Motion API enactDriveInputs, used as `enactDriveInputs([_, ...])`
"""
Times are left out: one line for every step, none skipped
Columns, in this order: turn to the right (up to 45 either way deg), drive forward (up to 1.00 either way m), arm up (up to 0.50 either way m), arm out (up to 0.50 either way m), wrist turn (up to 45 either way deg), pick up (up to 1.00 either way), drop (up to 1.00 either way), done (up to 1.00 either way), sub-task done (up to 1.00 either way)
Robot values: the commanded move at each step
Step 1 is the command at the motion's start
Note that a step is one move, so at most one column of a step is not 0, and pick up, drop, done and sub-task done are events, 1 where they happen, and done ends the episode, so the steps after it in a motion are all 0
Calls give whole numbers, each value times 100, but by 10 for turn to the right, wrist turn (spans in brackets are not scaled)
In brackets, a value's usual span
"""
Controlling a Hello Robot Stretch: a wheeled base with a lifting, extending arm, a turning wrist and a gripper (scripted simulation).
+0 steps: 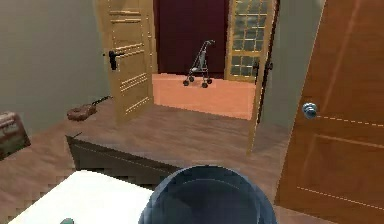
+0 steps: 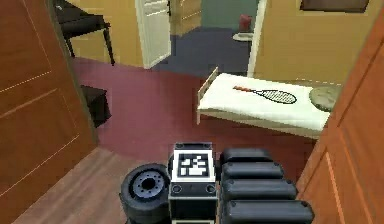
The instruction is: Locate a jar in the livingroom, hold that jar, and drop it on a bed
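Though tool (image 2: 148, 190) load (if any) unclear, bed (image 2: 250, 112) w/ 1 racket (image 2: 268, 96) beyond red floor (image 2: 150, 115).

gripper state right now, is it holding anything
Gripper: cannot be told. Its dark body sits low in the arm side view, but its far end cannot be made out, so whether it holds anything is unclear.

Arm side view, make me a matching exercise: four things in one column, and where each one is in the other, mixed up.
1 bed
2 racket
3 white door
4 dark table

A top left corner
B lying on the bed
C on the red floor, right of the middle
D top edge, beside the blue floor

Pairs: 1-C, 2-B, 3-D, 4-A
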Motion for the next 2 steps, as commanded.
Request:
enactDriveInputs([-450,0,0,0,0,0,0,0,0])
enactDriveInputs([-450,0,0,0,0,0,0,0,0])
